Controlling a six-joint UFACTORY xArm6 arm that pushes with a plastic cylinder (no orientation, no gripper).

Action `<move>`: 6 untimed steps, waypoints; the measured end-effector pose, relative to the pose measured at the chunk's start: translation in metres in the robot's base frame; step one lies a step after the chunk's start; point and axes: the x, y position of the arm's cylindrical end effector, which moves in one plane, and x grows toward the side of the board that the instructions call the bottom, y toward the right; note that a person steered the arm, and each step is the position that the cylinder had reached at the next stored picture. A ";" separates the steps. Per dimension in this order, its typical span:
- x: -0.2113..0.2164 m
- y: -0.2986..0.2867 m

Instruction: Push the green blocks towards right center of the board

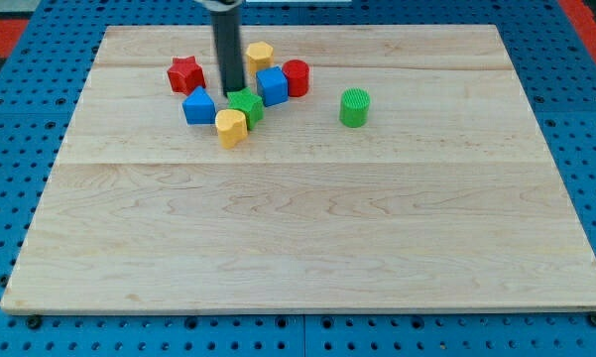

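Nearest lies a yellow block (231, 127), touching our green star block (246, 105). Our tip (232, 92) sits at that star's left edge, gripping nothing. Right of the cluster, apart, stands the green cylinder (354, 107).

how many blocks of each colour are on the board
red: 2, the red star and the red cylinder
blue: 2, one blue block and another blue block
yellow: 2, one yellow block and another yellow block
green: 2, the green star and the green cylinder
total: 8
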 end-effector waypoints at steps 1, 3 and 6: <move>0.020 0.004; 0.009 0.095; 0.012 0.117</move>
